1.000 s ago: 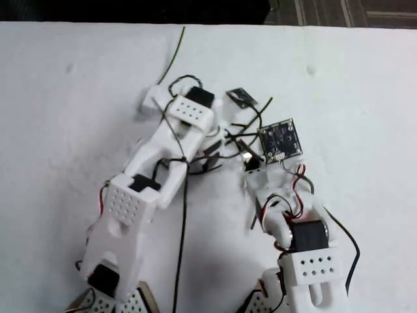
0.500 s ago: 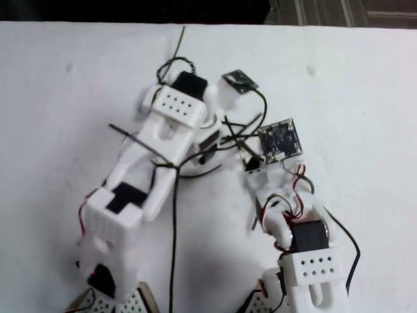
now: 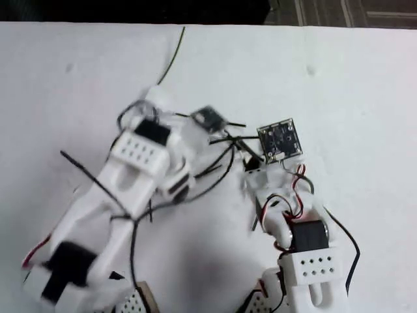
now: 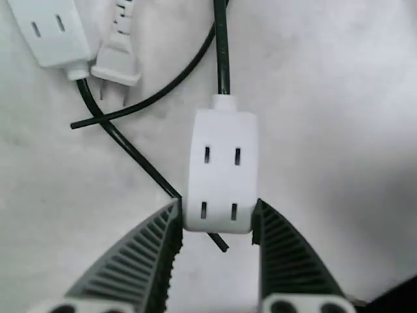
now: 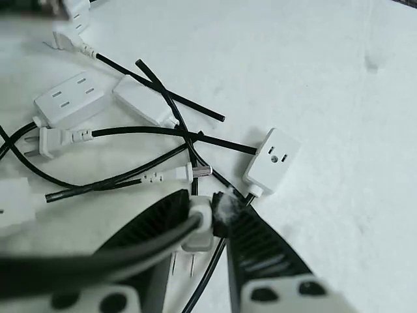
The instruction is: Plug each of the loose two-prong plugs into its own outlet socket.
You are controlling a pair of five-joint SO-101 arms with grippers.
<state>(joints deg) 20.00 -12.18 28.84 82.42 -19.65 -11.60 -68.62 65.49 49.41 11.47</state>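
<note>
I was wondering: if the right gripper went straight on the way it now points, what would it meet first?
Most likely the loose white plug lying crosswise just ahead of the right gripper, which is shut on a held plug; the crossed black cords come next. Height above the table is unclear.

white table (image 3: 371, 98), dark area (image 3: 130, 10) beyond its far edge, grey tiled floor (image 3: 339, 12)

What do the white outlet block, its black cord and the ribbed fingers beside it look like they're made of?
The outlet block: likely moulded hard plastic, smooth with a sheen and rounded edges. The cord: probably rubber or vinyl sheath, glossy black and curving. The fingers: seemingly dark grey printed plastic, matte, with fine ridges.
</note>
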